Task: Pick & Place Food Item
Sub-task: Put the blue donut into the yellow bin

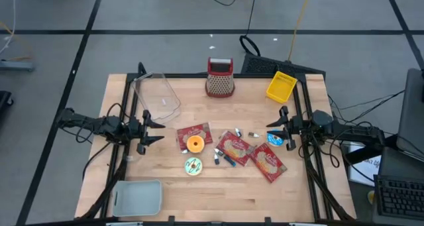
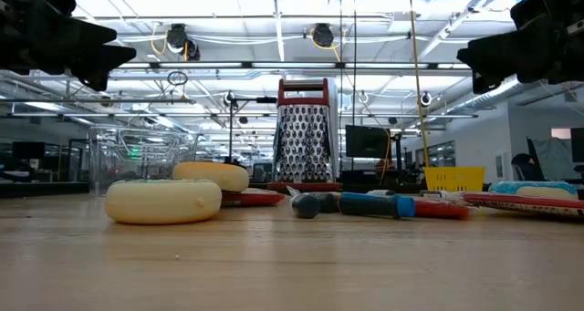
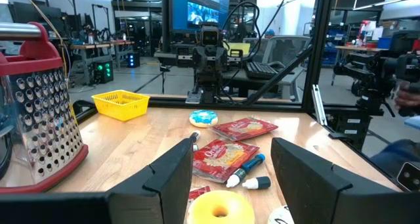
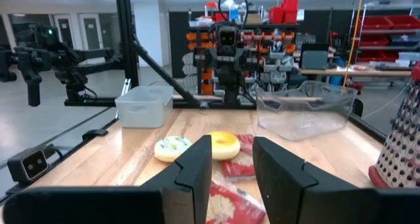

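Food items lie mid-table: a yellow doughnut (image 1: 195, 144) resting on a red packet (image 1: 192, 134), a green-and-white doughnut (image 1: 193, 166), a blue doughnut (image 1: 275, 139) and two more red packets (image 1: 234, 147) (image 1: 267, 162). My left gripper (image 1: 158, 130) hovers level at the table's left side, open, pointing toward the items. In its wrist view the yellow doughnut (image 3: 220, 209) lies below, between its fingers (image 3: 167, 178). My right gripper (image 1: 271, 132) hovers level at the right side, open, high above the blue doughnut. Neither gripper touches anything.
A red-framed grater (image 1: 220, 78) and a yellow basket (image 1: 281, 85) stand at the far edge. A clear container (image 1: 156, 97) sits far left and a grey bin (image 1: 138, 197) near left. Markers (image 1: 225, 158) lie among the packets.
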`<state>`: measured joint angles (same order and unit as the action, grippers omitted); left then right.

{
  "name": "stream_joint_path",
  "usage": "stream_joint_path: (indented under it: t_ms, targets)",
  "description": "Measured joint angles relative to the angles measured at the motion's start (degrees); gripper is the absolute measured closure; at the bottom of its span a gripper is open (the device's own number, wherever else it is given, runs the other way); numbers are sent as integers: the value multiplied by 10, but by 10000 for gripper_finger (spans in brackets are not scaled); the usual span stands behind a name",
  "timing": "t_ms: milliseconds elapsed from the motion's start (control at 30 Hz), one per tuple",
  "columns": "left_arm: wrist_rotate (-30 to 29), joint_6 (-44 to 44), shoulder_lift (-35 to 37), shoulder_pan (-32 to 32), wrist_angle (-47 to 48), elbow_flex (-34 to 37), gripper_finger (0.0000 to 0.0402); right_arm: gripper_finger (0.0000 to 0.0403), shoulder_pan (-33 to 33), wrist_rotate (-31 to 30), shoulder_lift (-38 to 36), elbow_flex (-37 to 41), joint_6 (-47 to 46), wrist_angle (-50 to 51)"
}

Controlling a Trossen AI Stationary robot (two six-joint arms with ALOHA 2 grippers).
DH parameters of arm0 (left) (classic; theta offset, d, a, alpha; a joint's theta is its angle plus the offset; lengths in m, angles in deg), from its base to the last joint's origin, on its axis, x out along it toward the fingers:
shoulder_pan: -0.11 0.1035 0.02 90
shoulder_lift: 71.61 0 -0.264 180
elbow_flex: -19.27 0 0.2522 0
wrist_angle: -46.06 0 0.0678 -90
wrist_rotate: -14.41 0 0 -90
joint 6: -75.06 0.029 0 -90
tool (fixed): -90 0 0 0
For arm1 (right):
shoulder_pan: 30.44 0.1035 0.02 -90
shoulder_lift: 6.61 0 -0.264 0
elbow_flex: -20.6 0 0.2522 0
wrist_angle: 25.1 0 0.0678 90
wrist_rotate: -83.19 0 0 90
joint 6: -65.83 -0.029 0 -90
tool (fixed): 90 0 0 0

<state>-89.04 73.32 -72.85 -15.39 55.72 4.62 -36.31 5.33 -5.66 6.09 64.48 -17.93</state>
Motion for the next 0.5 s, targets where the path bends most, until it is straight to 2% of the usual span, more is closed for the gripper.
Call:
stream_joint_path:
  t_ms: [67,267,333,500]
  targets:
    - [0,0,0,0,0,0,192,303,0,1,0,0,-31,-27]
    - [0,0,0,0,0,0,192,303,0,0,0,0,-278,-161]
    - [0,0,0,0,0,0,192,303,0,0,0,0,-298,-199]
    - [0,0,0,0,0,0,192,302,0,-12,0,0,-241,-222]
